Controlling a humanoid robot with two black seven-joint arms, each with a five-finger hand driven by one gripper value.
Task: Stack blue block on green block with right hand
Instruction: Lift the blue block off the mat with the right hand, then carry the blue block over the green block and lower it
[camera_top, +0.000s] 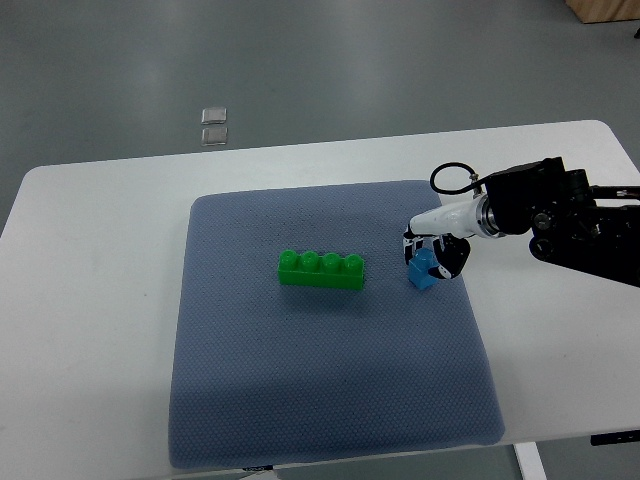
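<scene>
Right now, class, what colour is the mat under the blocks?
Blue-grey, seen in the top view: the mat.

Single top view, angled steeply downward. The frame takes in nearly the whole white table (90, 300), with the blue-grey mat (330, 400) filling its centre and a strip of grey floor (300, 60) beyond the far edge at the top. The camera stands well back rather than close in. The right arm (570, 225) enters from the right edge. No second view is given, so no overlap applies.
</scene>
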